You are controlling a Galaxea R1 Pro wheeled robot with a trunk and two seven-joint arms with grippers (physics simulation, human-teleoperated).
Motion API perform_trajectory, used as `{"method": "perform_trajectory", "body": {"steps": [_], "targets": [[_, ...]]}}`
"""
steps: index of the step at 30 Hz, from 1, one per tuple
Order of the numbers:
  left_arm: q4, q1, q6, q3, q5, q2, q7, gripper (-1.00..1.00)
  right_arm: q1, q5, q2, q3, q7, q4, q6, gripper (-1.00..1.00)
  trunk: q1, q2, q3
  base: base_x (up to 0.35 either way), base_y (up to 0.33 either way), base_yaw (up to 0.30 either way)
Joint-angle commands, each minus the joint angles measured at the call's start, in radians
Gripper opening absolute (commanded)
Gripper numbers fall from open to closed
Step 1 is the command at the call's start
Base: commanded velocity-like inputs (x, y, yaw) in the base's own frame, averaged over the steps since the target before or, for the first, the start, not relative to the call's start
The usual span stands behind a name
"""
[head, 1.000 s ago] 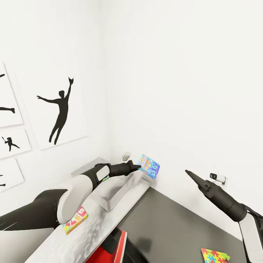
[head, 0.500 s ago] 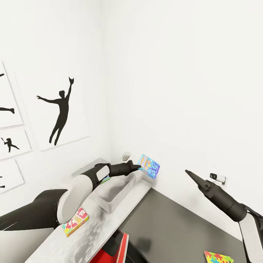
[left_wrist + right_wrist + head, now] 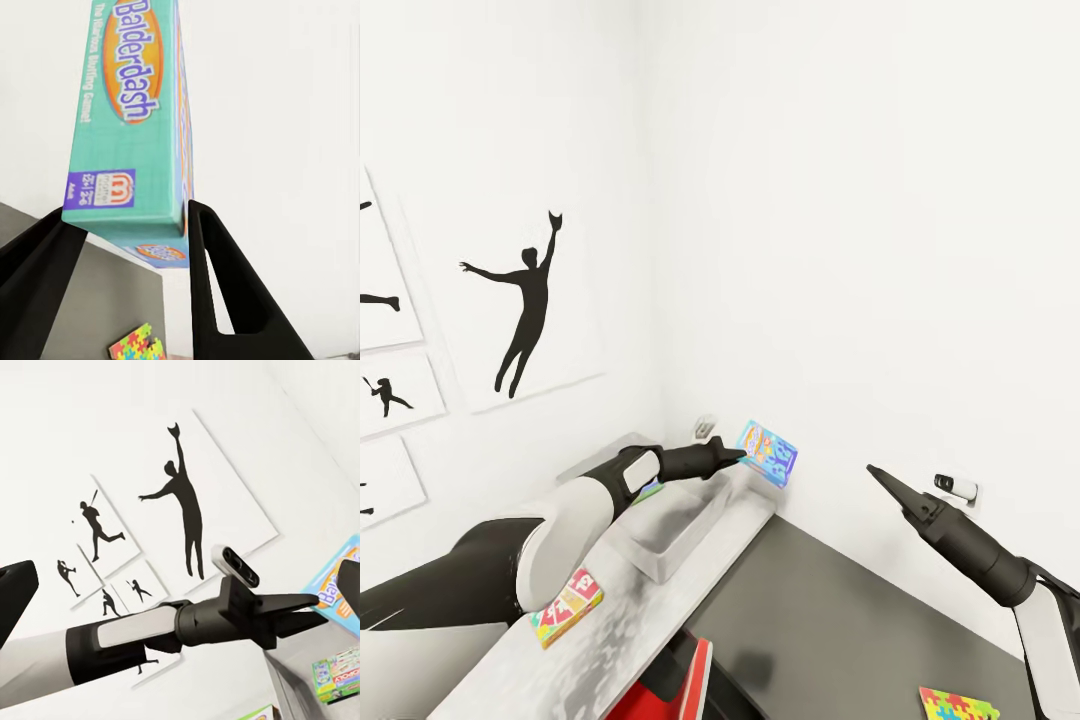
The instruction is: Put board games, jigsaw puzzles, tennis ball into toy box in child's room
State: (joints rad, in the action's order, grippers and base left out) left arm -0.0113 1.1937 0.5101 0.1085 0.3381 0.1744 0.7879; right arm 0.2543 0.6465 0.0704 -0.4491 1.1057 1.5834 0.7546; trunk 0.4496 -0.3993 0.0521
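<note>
My left gripper is shut on a blue-and-orange board game, holding it in the air just past the far end of the toy box near the room's corner. The left wrist view shows the box, printed "Balderdash", clamped between both fingers. A SKIP-BO board game lies on the pale table. A jigsaw puzzle rests on the dark grey surface below. My right gripper hovers open and empty to the right of the table.
Black baseball-player silhouette pictures hang on the left wall. A red and dark object sits under the table's near edge. White cameras are mounted on my grippers. Something colourful shows inside the toy box behind my left arm.
Both arms hold their places. The jigsaw puzzle sits slightly lower in the picture than a second ago, from a small camera shift.
</note>
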Motion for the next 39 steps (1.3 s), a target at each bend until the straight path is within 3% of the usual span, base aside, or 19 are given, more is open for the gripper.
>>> {"method": "perform_trajectory", "body": {"steps": [1, 4, 7, 12, 17, 21, 25, 32, 39], "targets": [[-0.001, 0.0, 0.011, 0.02, -0.001, 0.0, -0.001, -1.0, 0.0, 0.004, 0.0, 0.0, 0.0, 0.0, 0.006, 1.0, 0.0, -0.001, 0.0, 0.0, 0.0, 0.0], [-0.004, 0.001, 0.036, 0.059, -0.002, 0.0, -0.001, -1.0, 0.0, 0.004, 0.0, 0.0, 0.0, 0.0, 0.006, 1.0, 0.0, -0.001, 0.0, 0.0, 0.0, 0.0], [-0.042, 0.001, 0.104, 0.097, -0.003, 0.0, -0.002, -1.0, 0.0, 0.004, 0.0, 0.0, 0.0, 0.0, 0.006, 1.0, 0.0, -0.001, 0.0, 0.0, 0.0, 0.0], [-0.144, 0.001, 0.25, 0.112, -0.005, -0.001, -0.004, -1.0, 0.0, 0.004, 0.0, -0.002, 0.001, 0.0, 0.007, 1.0, 0.0, -0.001, 0.0, 0.0, 0.0, 0.0], [-0.2, 0.002, 0.357, 0.114, -0.005, -0.074, -0.005, -1.0, 0.0, 0.005, 0.0, -0.011, 0.002, 0.0, 0.008, 1.0, 0.0, -0.001, 0.0, 0.0, 0.0, 0.0], [-0.212, 0.005, 0.433, 0.114, -0.005, -0.173, -0.004, -1.0, 0.0, 0.005, 0.003, -0.014, 0.003, 0.0, 0.008, 1.0, 0.0, -0.001, 0.0, 0.0, 0.0, 0.0], [-0.215, 0.007, 0.462, 0.112, -0.008, -0.228, -0.005, -1.0, 0.0, 0.006, 0.003, -0.014, 0.0, 0.0, 0.008, 1.0, 0.0, -0.001, 0.0, 0.0, 0.0, 0.0], [-0.213, 0.007, 0.47, 0.108, -0.011, -0.275, -0.029, -1.0, 0.0, 0.004, 0.002, -0.013, -0.004, 0.0, 0.008, 1.0, 0.0, -0.001, 0.0, 0.0, 0.0, 0.0], [-0.205, 0.006, 0.472, 0.1, -0.014, -0.284, -0.075, -1.0, 0.0, 0.005, 0.003, -0.014, -0.003, 0.0, 0.012, 1.0, 0.0, -0.001, 0.0, 0.0, 0.0, 0.0]]}}
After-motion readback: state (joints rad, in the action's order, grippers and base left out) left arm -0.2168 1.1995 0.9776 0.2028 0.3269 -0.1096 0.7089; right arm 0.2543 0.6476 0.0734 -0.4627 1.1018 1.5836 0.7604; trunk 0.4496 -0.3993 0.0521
